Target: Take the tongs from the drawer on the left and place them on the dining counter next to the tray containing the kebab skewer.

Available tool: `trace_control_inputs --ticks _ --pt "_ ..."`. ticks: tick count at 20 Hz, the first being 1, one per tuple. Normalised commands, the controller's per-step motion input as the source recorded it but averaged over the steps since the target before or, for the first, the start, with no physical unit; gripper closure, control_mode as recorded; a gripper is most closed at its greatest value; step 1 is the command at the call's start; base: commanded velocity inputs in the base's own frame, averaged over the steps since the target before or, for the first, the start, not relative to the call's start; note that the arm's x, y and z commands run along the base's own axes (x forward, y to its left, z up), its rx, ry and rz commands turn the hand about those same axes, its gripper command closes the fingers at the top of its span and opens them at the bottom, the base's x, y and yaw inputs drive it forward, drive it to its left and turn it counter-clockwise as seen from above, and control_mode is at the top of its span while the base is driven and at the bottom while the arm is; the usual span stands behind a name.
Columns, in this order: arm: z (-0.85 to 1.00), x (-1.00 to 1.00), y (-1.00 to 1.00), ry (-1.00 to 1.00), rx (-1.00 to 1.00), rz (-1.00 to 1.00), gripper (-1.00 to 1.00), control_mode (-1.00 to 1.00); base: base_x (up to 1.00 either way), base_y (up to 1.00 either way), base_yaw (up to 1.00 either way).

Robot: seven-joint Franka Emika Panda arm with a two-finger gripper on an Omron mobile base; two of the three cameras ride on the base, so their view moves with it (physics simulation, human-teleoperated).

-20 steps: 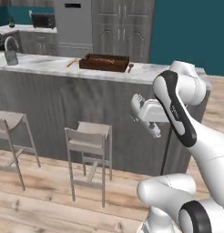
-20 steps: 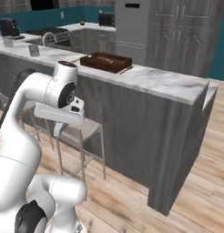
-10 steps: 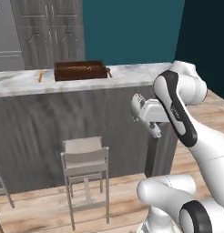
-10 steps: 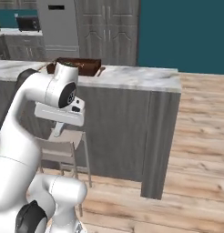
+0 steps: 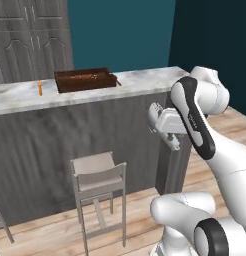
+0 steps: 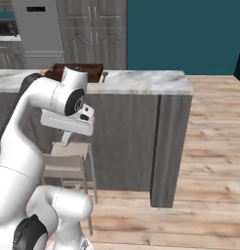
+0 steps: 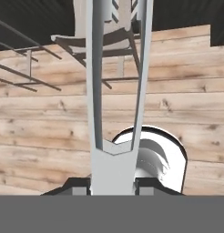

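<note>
Two tong arms point(image 7: 117, 91) run straight out from the claw point(image 7: 113, 184) — clamped at their joined end.

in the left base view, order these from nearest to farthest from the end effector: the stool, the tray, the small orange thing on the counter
1. The stool, below and left of the end effector.
2. The tray, up on the dining counter, left of the end effector.
3. The small orange thing, farther left on the counter, beyond the tray.
</note>
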Motion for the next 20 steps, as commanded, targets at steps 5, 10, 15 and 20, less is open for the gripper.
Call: trace_control_inputs --ticks 5,10,15,20 --pt "0.00 0.00 0.00 0.00 0.00 0.00 1.00 1.00 0.46 -0.64 0.09" --pt "0.00 0.00 0.00 0.00 0.00 0.00 1.00 1.00 0.47 -0.66 0.07" --pt "0.00 0.00 0.00 0.00 0.00 0.00 1.00 1.00 0.61 -0.27 0.00" --pt "0.00 0.00 0.00 0.00 0.00 0.00 1.00 1.00 0.57 0.36 -0.08"
